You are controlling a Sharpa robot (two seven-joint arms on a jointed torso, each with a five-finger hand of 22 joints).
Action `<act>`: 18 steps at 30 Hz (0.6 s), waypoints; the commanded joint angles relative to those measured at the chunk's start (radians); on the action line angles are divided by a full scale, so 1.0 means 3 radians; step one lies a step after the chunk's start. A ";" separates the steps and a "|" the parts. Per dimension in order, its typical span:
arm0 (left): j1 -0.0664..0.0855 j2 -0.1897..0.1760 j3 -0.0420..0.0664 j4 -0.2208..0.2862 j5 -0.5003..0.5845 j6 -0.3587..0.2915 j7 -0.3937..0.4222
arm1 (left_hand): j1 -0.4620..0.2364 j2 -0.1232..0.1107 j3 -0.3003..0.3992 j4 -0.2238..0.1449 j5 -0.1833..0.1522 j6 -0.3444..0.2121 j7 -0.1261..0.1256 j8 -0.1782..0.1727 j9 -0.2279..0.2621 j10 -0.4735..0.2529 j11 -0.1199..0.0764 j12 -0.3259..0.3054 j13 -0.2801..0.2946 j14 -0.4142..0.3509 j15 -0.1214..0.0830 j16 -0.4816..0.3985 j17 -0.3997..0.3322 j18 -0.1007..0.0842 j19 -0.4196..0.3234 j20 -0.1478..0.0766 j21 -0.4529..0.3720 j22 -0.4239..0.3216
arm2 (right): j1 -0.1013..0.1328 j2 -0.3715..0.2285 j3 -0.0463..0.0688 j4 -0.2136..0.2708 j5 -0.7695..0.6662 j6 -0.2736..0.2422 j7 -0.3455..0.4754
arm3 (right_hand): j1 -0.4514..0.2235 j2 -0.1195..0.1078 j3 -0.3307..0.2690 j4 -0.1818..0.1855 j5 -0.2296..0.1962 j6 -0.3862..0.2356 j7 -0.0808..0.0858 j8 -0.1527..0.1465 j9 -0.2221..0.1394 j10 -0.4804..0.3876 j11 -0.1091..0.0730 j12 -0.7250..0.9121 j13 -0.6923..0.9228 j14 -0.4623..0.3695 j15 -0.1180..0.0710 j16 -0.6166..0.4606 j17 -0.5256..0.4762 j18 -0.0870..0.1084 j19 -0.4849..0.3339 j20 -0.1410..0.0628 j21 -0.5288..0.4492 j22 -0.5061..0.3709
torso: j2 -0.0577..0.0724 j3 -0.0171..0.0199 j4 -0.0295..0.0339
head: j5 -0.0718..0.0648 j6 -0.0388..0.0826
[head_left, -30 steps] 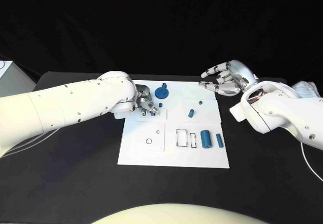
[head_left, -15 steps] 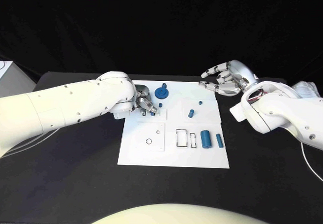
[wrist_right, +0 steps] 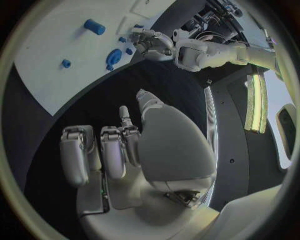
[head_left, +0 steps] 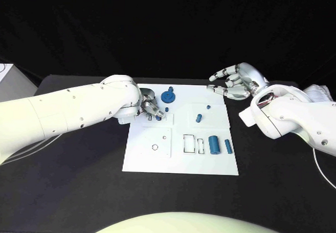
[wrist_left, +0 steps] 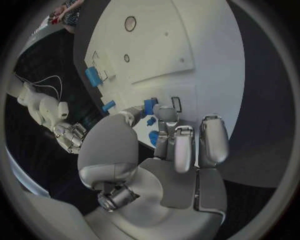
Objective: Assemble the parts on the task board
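The white task board lies mid-table. My left hand hovers over its far left part and is not yet holding the small blue part under its thumb and fingertips. Just beyond the hand stands a blue gear-shaped part. A small blue peg and a tiny blue piece sit near the board's middle. A large blue cylinder and a thinner one lie at its right, beside two rectangular slots. My right hand hangs above the table past the board's far right corner, fingers apart, holding nothing.
A white box stands at the table's left edge. A white cable runs along the right side under my right arm. Round holes mark the board's near left square.
My left hand's fingers have stayed still over the board's far left part. My right hand has stayed where it was.
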 commanded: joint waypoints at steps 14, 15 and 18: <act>-0.0019 0.0018 -0.0001 -0.0070 -0.0032 -0.0019 -0.0084 | 0.0323 0.0159 -0.0061 0.0032 -0.0407 -0.0014 0.0014 -0.0050 0.0010 0.0003 -0.0022 0.0008 -0.0009 0.0352 -0.0033 0.0021 0.0877 -0.0066 0.0026 -0.0002 -0.0023 0.0015 | -0.0002 0.0002 0.0001 -0.0005 -0.0004 0.0047 0.0007 | -0.0049 -0.0008 0.0009 0.0009 0.0014 0.0009 -0.0003 0.0014 -0.0004 0.0105 0.0001 -0.0010 0.0655 0.0292 0.0006 -0.0012 0.0647 0.0033 0.0247 0.0001 -0.0016 0.0734 | 0.0001 0.0002 -0.0002 | 0.0005 -0.0005; -0.0019 0.0018 0.0000 -0.0071 -0.0030 -0.0020 -0.0084 | 0.0336 0.0163 -0.0059 0.0029 -0.0409 -0.0015 0.0014 -0.0052 0.0010 0.0001 -0.0022 0.0006 -0.0012 0.0352 -0.0033 0.0021 0.0877 -0.0065 0.0024 -0.0002 -0.0025 0.0011 | -0.0002 0.0003 0.0001 -0.0006 -0.0004 0.0047 0.0007 | -0.0049 -0.0008 0.0009 0.0009 0.0014 0.0009 -0.0003 0.0014 -0.0004 0.0105 0.0001 -0.0010 0.0655 0.0292 0.0006 -0.0012 0.0647 0.0033 0.0247 0.0001 -0.0016 0.0734 | 0.0001 0.0002 -0.0002 | 0.0005 -0.0005; -0.0018 0.0022 0.0006 -0.0071 -0.0019 -0.0023 -0.0084 | 0.0365 0.0178 -0.0051 0.0026 -0.0410 -0.0017 0.0015 -0.0056 0.0010 0.0000 -0.0022 0.0005 -0.0014 0.0352 -0.0032 0.0021 0.0877 -0.0067 0.0029 -0.0002 -0.0023 0.0019 | -0.0003 0.0004 0.0001 -0.0007 -0.0004 0.0049 0.0006 | -0.0049 -0.0008 0.0009 0.0009 0.0014 0.0009 -0.0003 0.0014 -0.0004 0.0105 0.0001 -0.0010 0.0655 0.0292 0.0006 -0.0012 0.0647 0.0033 0.0247 0.0001 -0.0016 0.0734 | 0.0001 0.0002 0.0000 | 0.0003 -0.0006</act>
